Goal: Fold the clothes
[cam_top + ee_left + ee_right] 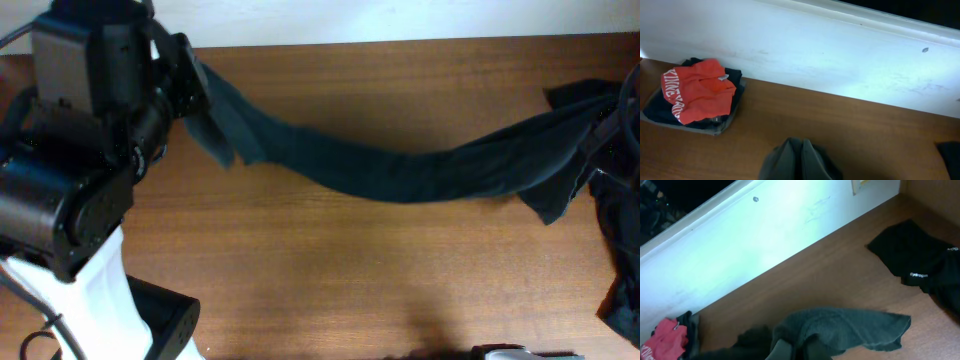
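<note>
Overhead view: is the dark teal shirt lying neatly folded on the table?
No, the dark teal shirt is stretched out as a long, sagging band across the table, from the left side to the right edge.

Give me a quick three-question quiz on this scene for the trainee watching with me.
1. True or false: the teal-grey shirt lies folded flat on the table.
2. What tops the pile by the wall? A red garment; B white towel; C blue cap.
3. Fill in: the left fingers are ___ on the shirt.
Key: 1 false, it hangs stretched out, unfolded; 2 A; 3 shut.
</note>
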